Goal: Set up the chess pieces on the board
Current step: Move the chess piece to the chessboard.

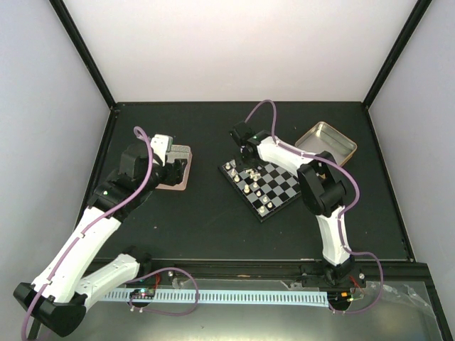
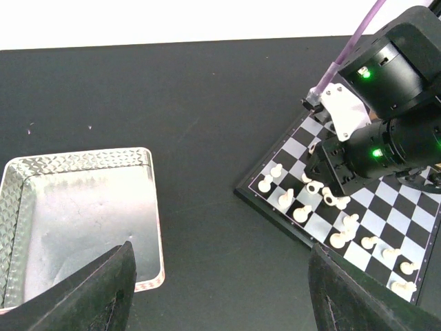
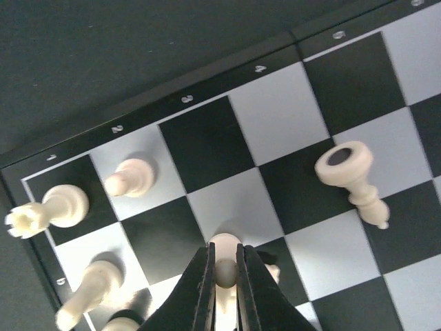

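Observation:
The small checkerboard [image 1: 274, 186] lies mid-table, with several cream-white pieces [image 1: 245, 183] along its left side. My right gripper [image 1: 250, 158] hangs over the board's left corner, shut on a cream-white pawn [image 3: 224, 271] whose base rests on a light square. A fallen white piece [image 3: 351, 178] lies on its side to the right. A rook [image 3: 41, 210] and another pawn [image 3: 129, 178] stand at the board edge. My left gripper [image 2: 220, 289] is open and empty, above bare table between a tin and the board [image 2: 358, 214]. No black pieces show.
A silver tin [image 1: 178, 169] sits under my left wrist; it looks empty in the left wrist view [image 2: 76, 221]. A second silver tin [image 1: 325, 142] lies at the back right, beside the right arm. Black frame posts stand at the table's back corners.

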You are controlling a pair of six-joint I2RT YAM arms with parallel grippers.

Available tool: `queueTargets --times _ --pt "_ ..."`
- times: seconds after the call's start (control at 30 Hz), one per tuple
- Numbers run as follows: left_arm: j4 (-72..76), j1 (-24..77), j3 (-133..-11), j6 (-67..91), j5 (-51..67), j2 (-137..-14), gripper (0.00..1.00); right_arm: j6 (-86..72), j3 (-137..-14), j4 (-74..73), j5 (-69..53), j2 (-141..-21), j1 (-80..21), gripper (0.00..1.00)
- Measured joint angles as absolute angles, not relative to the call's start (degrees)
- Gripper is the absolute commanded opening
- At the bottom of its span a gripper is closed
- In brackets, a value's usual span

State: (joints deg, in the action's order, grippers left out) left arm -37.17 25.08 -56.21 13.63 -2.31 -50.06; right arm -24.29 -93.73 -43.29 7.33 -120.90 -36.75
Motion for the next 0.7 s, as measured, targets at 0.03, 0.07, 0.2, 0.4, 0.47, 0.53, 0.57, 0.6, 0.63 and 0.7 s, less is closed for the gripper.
queueTargets --times 0.03,0.07,0.2,0.4,0.47,0.53,0.57,0.6,0.63,0.7 --pt "-37.17 25.08 -56.21 13.63 -2.31 -50.06 0.7 -24.27 -93.73 -43.05 7.18 -120.9 -36.99 0.08" --pt "-37.17 25.08 -56.21 13.65 -2.31 -50.06 0.7 -24.25 -93.73 -42.87 6.92 -120.9 -37.23 0.08" --pt "-37.15 25.08 -56.18 13.65 -2.31 -49.87 0.7 -24.1 -93.78 -42.78 6.26 -120.9 -38.22 0.08" --pt "-37.01 25.08 -56.1 13.63 -2.31 -49.87 0.7 -23.88 -94.04 -42.83 5.43 -120.97 -39.0 0.09" --pt "-36.99 25.08 -56.1 13.63 -2.31 -49.87 0.7 -23.83 -94.21 -42.81 5.41 -121.05 -39.05 0.1" --pt "-36.93 25.08 -56.1 13.63 -2.31 -49.87 0.7 -23.66 -94.65 -42.94 5.48 -121.27 -39.16 0.1" --pt "-36.88 25.08 -56.1 13.63 -2.31 -49.87 0.7 -23.59 -95.09 -42.92 5.5 -121.56 -39.16 0.11" --pt "-36.82 25.08 -56.1 13.63 -2.31 -49.87 0.7 -23.46 -95.57 -42.92 5.56 -121.89 -39.16 0.12" --pt "-36.8 25.08 -56.1 13.63 -2.31 -49.87 0.7 -23.33 -96.12 -42.92 5.72 -122.34 -39.16 0.13" --pt "-36.8 25.08 -56.1 13.63 -2.31 -49.87 0.7 -23.2 -97.08 -43.0 6.02 -123.2 -39.16 0.15"
